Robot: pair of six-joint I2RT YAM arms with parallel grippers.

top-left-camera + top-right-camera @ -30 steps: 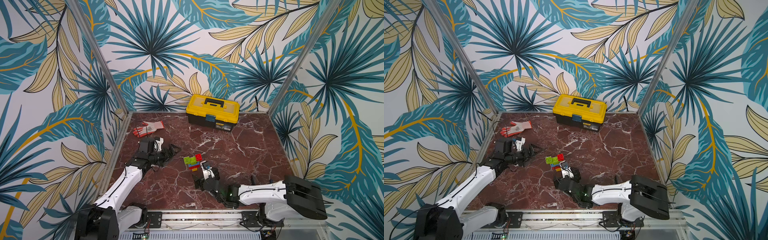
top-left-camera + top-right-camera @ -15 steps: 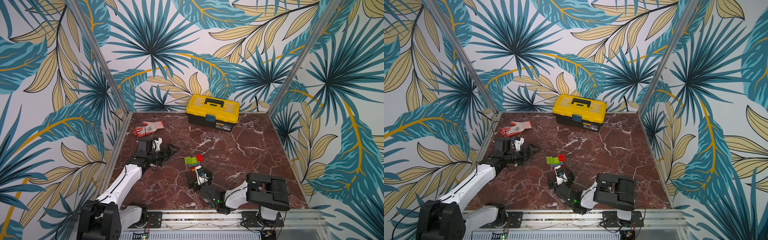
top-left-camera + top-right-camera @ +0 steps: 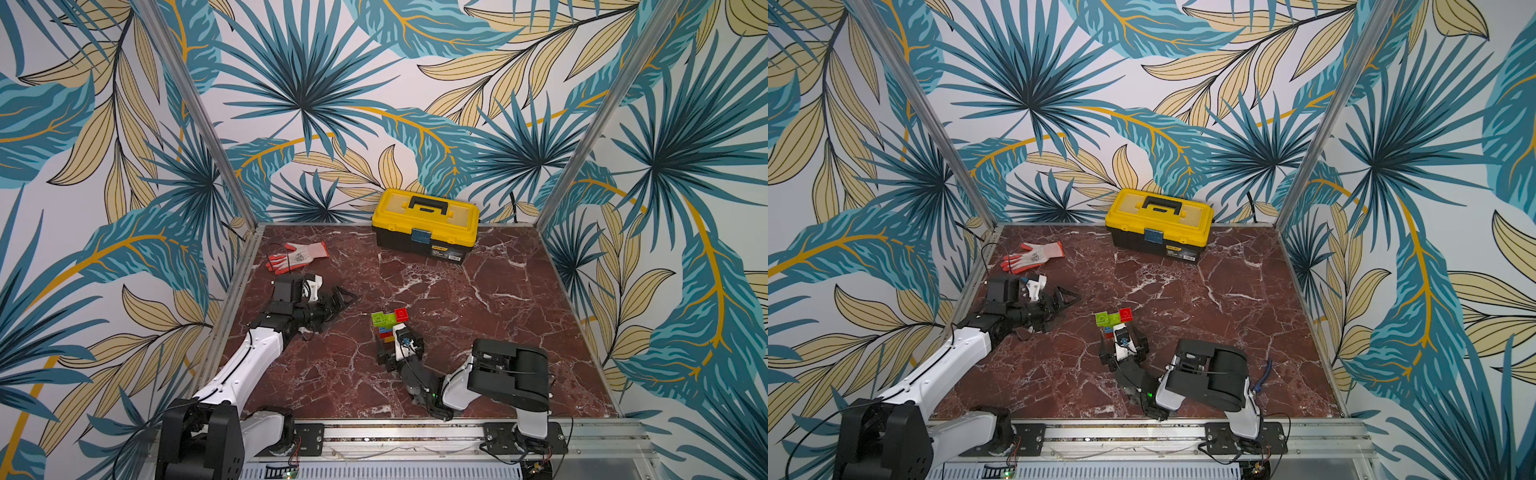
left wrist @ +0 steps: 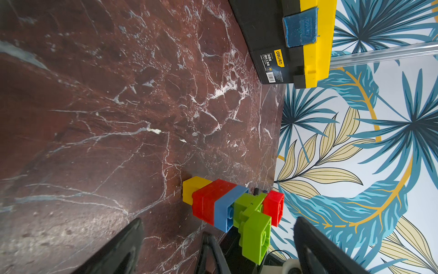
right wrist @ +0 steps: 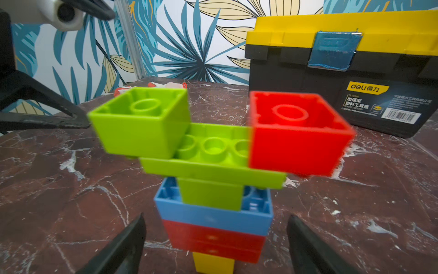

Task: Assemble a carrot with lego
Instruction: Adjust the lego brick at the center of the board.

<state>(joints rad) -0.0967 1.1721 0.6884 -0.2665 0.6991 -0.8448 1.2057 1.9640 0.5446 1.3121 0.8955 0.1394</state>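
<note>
Both left gripper (image 3: 338, 298) and right gripper (image 5: 216, 217) have fingers (image 5: 123, 246) spread; the right straddles the upright carrot (image 5: 213, 170). Shut toolbox (image 3: 424, 226) and glove (image 3: 297, 257) lie along the counter's (image 3: 498, 311) far edge.

Carrot (image 3: 390, 326) stands mid-table (image 3: 498, 332); toolbox (image 3: 424, 224) behind, glove (image 3: 297, 255) behind-left.

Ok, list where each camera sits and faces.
Both top views: high at the near edge, looking down on the table; left arm and right arm show.
Left wrist: low over the table, facing the carrot; left fingers show.
Right wrist: close to the carrot, facing the toolbox; right fingers show.
Shared: carrot and toolbox in all.
</note>
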